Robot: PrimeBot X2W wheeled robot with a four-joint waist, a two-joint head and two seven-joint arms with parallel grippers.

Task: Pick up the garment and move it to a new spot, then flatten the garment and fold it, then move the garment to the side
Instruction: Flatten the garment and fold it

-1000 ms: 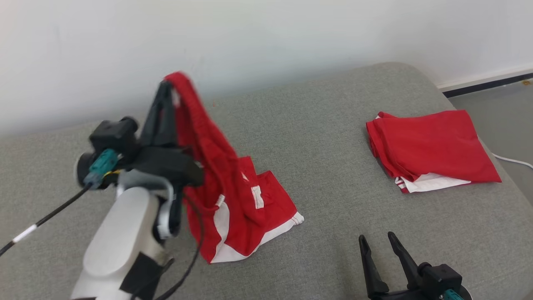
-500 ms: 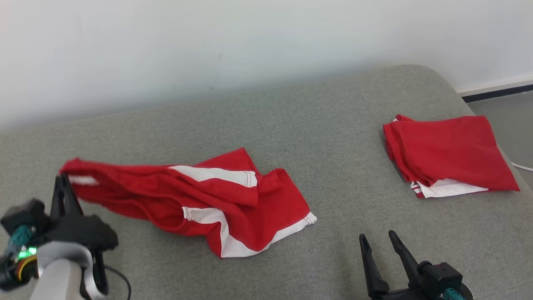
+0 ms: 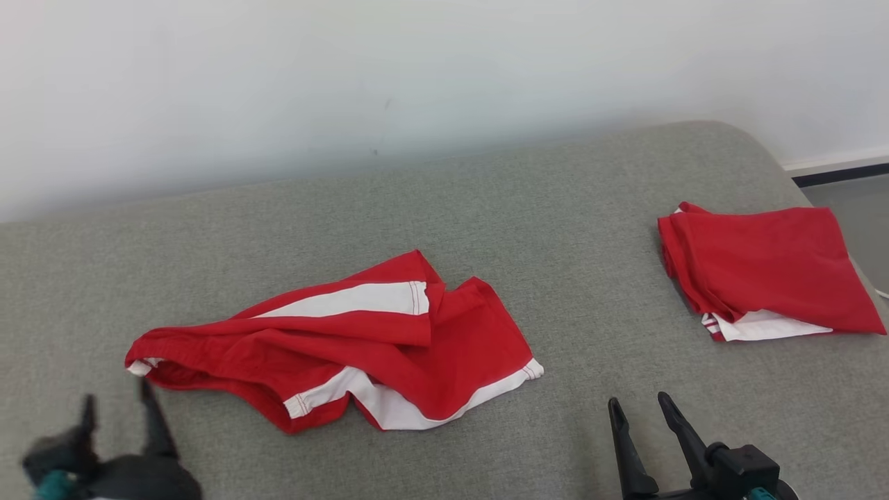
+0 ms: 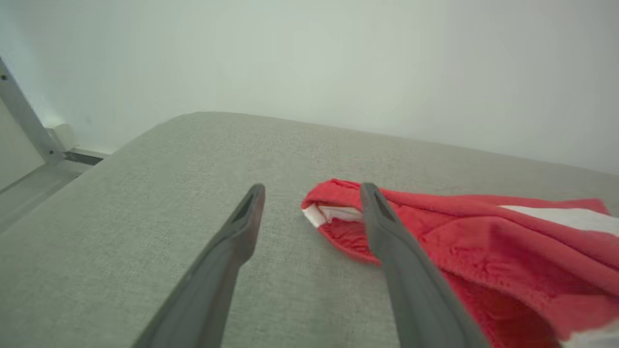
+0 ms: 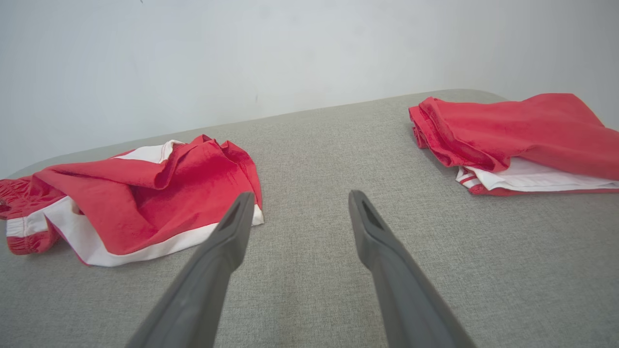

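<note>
- Bright, even, diffuse light; the white wall [image 3: 444,69] looks washed out.
- Faint, soft shadows edge the red shorts [image 3: 361,347].
- Motion blur smears the left gripper [image 3: 117,391] in the head view.
- In the wrist views, the fingers [image 4: 411,290] look soft.

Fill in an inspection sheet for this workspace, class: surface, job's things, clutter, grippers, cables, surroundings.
Surface: grey woven cushion surface, rounded at its far right corner.
Job's things: crumpled red fabric shorts with white stripes, lying unflattened left of centre, held by nothing.
Clutter: folded red-and-white fabric garment near the right edge.
Grippers: left gripper open, at the shorts' waistband end; right gripper open, apart from both garments.
Cables: nothing clearly seen.
Surroundings: white wall behind; dark skirting strip at right.
</note>
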